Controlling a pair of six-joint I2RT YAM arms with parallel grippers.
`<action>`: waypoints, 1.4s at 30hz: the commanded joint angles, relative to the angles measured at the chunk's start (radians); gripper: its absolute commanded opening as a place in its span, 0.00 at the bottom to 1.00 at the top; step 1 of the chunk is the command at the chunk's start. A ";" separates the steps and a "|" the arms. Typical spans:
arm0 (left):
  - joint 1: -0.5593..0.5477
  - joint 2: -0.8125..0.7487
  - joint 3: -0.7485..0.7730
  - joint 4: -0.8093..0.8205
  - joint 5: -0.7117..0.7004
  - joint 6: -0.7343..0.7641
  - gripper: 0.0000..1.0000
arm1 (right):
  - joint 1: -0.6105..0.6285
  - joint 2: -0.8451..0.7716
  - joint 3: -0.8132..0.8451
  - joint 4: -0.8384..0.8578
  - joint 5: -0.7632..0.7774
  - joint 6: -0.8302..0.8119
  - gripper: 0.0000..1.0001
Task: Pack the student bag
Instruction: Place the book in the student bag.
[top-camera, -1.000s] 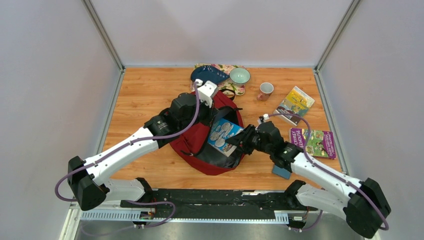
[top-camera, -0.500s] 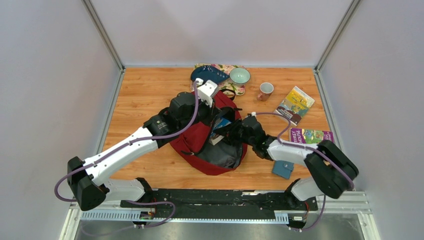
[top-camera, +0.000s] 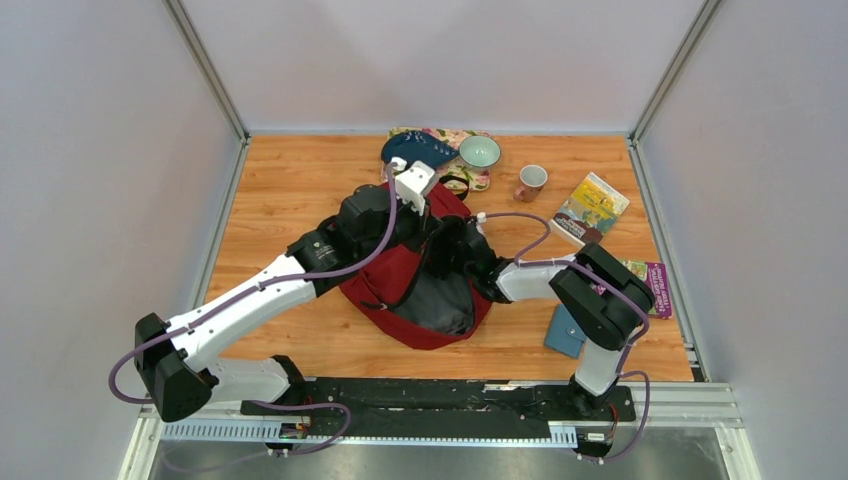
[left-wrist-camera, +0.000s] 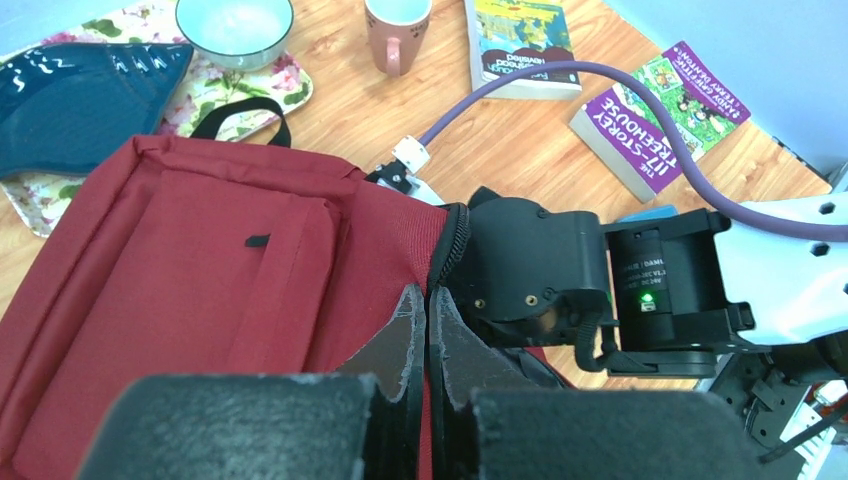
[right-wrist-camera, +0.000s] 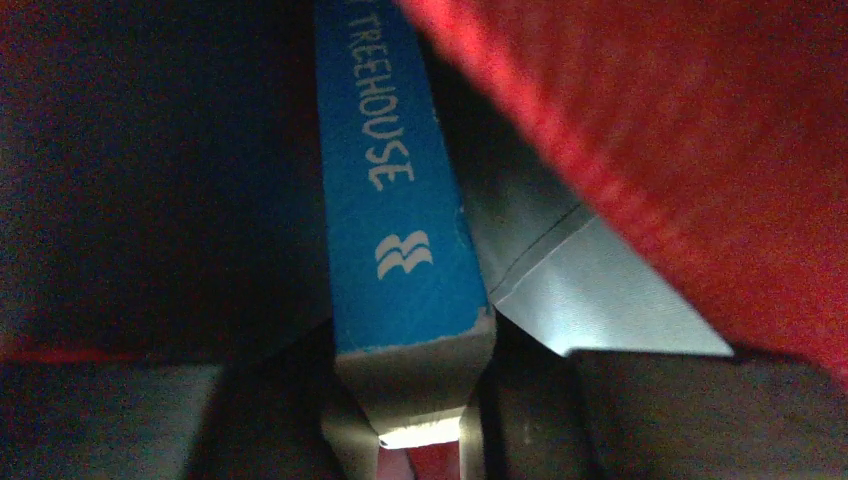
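The student bag (top-camera: 395, 285), dark red with black zippers, lies in the middle of the table, its opening facing right. My left gripper (left-wrist-camera: 428, 305) is shut on the red fabric edge of the bag (left-wrist-camera: 200, 250) beside the zipper, and holds the opening up. My right gripper (right-wrist-camera: 405, 345) reaches inside the bag and is shut on the bottom end of a blue book (right-wrist-camera: 395, 200) with "TREEHOUSE" on its spine. Red fabric (right-wrist-camera: 700, 140) hangs over it. From above, only the right wrist (top-camera: 465, 258) shows at the opening, and the book is hidden.
At the back stand a pink mug (top-camera: 531, 181), a pale bowl (top-camera: 480, 151) and a dark blue item (top-camera: 418, 148) on a floral tray (top-camera: 478, 181). A yellow-green book (top-camera: 590, 208), a purple book (top-camera: 655, 285) and a small blue wallet (top-camera: 565, 332) lie to the right.
My right arm has swung left and pushed the blue book from above the opening down into the bag, out of the top view. The left arm has stayed still.
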 joint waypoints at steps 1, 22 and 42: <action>-0.001 -0.045 -0.012 0.085 0.007 -0.020 0.00 | 0.002 0.062 0.032 -0.067 0.024 -0.113 0.36; 0.005 -0.069 -0.079 0.111 -0.058 -0.037 0.00 | 0.004 -0.077 0.131 -0.604 -0.067 -0.469 0.51; 0.010 -0.068 -0.134 0.101 -0.050 -0.047 0.00 | -0.001 -0.177 0.168 -0.603 -0.026 -0.685 0.55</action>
